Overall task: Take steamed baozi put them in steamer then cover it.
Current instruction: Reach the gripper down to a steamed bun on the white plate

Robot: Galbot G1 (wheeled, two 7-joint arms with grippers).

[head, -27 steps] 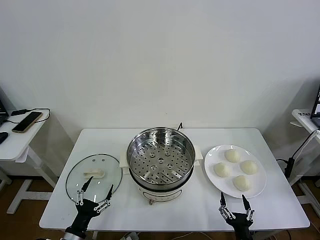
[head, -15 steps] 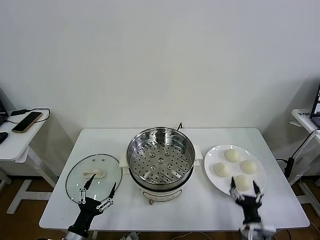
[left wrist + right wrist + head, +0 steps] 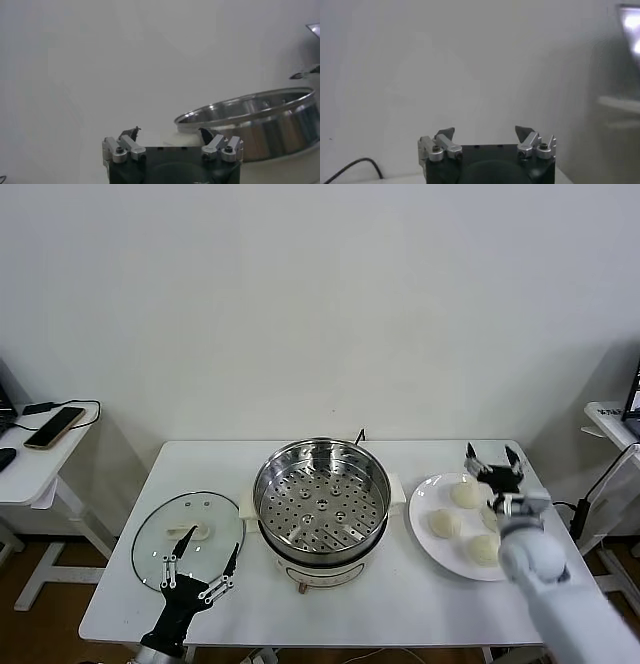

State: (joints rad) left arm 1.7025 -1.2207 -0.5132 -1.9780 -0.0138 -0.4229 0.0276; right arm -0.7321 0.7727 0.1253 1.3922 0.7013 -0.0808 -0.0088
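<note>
The steamer [image 3: 320, 504], a shiny steel pot with a perforated tray on a cream base, stands mid-table with nothing in it; its rim [image 3: 250, 112] shows in the left wrist view. Several steamed baozi [image 3: 465, 494] lie on a white plate [image 3: 425, 504] to its right, one partly hidden behind my right arm. My right gripper [image 3: 490, 452] [image 3: 485, 132] is raised above the plate's far edge, open and holding nothing, facing the wall. The cover [image 3: 188, 536], a glass lid with a cream handle, lies flat to the steamer's left. My left gripper [image 3: 208, 546] [image 3: 170, 134] hovers open over the lid's near edge.
The white table's front edge [image 3: 330, 642] runs just below the steamer. A side table at the far left carries a phone [image 3: 55, 427] and cables. Another side table [image 3: 610, 419] stands at the far right. A dark cable [image 3: 360, 434] sticks up behind the steamer.
My right arm swung up from the table's front edge and back over the plate, gripper now above the far baozi. The left gripper crept slightly toward the lid. Both stayed open.
</note>
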